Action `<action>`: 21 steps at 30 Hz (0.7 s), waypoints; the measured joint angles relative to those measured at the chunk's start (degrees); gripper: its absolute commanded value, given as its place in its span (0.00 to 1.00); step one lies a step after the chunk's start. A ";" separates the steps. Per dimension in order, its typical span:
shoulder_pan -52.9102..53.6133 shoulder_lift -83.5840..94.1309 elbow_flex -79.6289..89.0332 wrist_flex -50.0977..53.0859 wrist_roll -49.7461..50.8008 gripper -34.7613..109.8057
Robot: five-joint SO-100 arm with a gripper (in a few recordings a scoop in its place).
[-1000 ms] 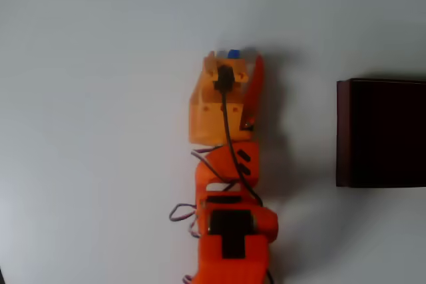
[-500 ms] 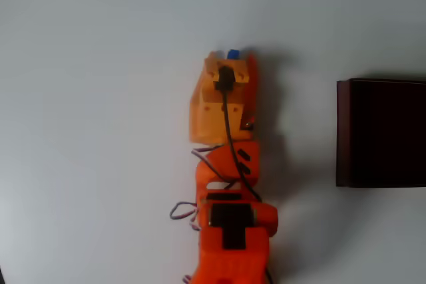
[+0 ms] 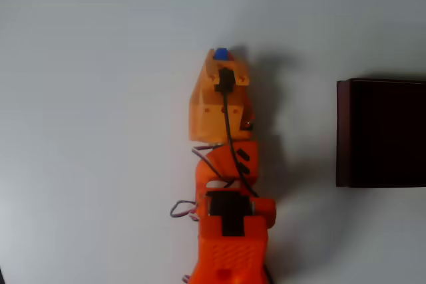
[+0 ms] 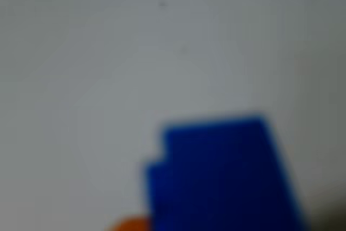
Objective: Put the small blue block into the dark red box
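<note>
White table [image 3: 100, 98]; end effector [image 3: 223, 58] grips small blue block [image 3: 220, 53]; dark red box [image 3: 343, 131] well right.

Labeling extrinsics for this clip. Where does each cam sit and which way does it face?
Overhead view: above the table, facing straight down; orange arm, claw, dark red box at right edge.
Wrist view: rides on the claw, facing the table close up; blurred small blue block, an orange sliver at the bottom edge.
Shared: small blue block, white table.
</note>
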 measured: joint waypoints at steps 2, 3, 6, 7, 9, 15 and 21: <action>0.35 0.97 0.88 0.26 -0.53 0.24; 0.53 2.64 2.29 1.23 -1.23 0.24; 1.67 11.69 7.56 7.82 -4.57 0.24; 2.20 16.17 9.84 11.16 -6.06 0.24; 3.25 26.46 13.18 19.95 -9.14 0.24; 7.03 66.62 9.84 66.45 -23.64 0.24; 14.33 80.24 -0.18 105.91 -34.10 0.24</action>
